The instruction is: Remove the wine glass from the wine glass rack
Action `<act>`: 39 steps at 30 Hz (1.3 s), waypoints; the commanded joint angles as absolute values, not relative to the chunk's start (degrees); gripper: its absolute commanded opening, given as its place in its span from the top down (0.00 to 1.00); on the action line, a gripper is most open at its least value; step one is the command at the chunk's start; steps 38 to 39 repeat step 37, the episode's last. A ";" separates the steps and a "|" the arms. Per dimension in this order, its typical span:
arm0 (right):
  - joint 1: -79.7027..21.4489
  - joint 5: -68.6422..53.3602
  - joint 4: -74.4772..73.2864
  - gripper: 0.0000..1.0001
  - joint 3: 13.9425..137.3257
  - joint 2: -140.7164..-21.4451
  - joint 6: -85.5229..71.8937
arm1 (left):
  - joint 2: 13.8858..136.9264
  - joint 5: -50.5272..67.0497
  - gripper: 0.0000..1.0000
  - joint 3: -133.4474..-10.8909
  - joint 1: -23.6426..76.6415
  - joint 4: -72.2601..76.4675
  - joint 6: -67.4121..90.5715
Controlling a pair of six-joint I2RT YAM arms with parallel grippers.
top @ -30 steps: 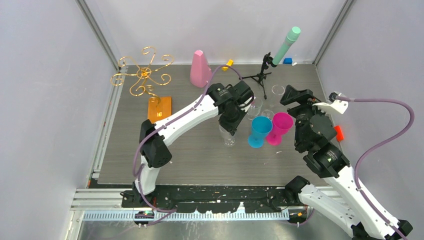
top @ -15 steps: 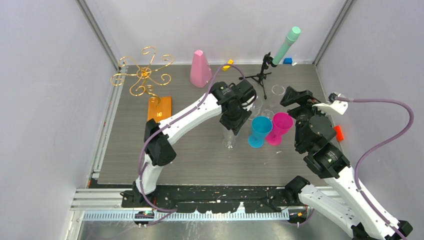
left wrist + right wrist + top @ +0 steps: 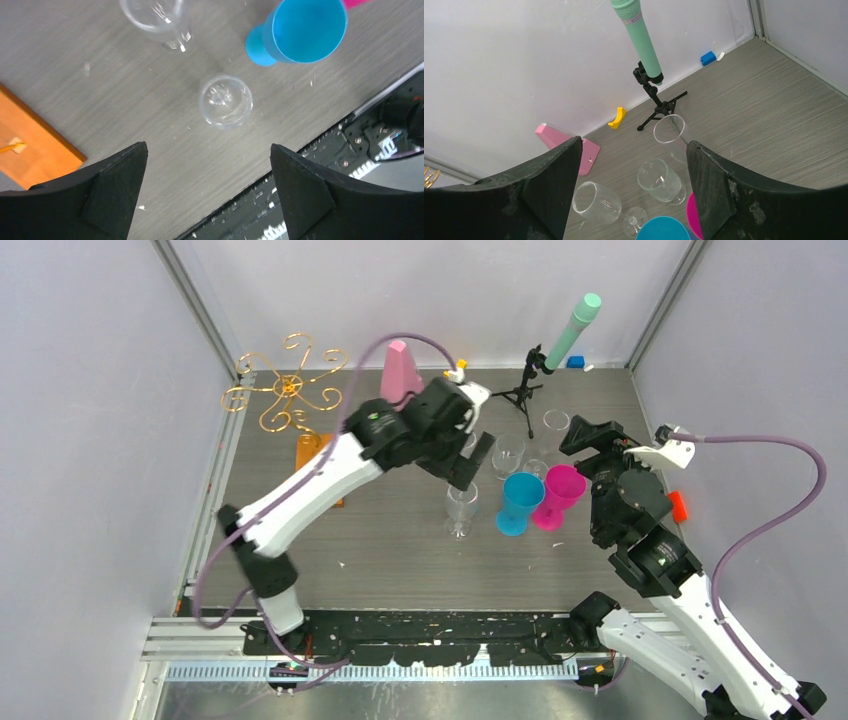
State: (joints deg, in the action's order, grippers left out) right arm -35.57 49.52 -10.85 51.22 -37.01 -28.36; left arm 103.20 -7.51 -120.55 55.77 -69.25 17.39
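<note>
A clear wine glass (image 3: 460, 508) stands upright on the table, left of the blue cup (image 3: 519, 503). From the left wrist view I look down into the wine glass (image 3: 225, 101) from well above. My left gripper (image 3: 468, 464) hangs open over it with nothing between its fingertips (image 3: 208, 146). The gold wire wine glass rack (image 3: 288, 390) stands at the back left with no glass on it. Its orange wooden base (image 3: 31, 145) is partly hidden under my left arm in the top view. My right gripper (image 3: 592, 445) is open and empty (image 3: 634, 144) at the right.
Other clear glasses (image 3: 508, 455) (image 3: 659, 180) (image 3: 670, 131) stand behind the blue cup and the magenta cup (image 3: 560, 492). A pink block (image 3: 398, 375), a black tripod with a mint-green tube (image 3: 573, 328) and small yellow (image 3: 617, 117) and blue pieces (image 3: 708, 58) line the back wall.
My left gripper opened, let go of the wine glass and rose up and back. The glass stays standing on the table. The right arm has not moved.
</note>
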 commanded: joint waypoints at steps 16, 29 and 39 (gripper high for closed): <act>-35.86 57.26 -33.76 0.05 63.73 -29.23 -19.22 | 38.68 -42.62 0.00 -81.87 55.99 -51.24 19.82; -35.86 68.02 -31.64 0.04 65.59 -15.85 -9.44 | 29.24 -50.78 0.00 -81.70 55.99 -57.17 21.44; -35.85 68.35 -31.12 0.04 64.21 -14.76 -9.48 | 30.93 -51.64 0.00 -82.00 55.96 -56.95 21.20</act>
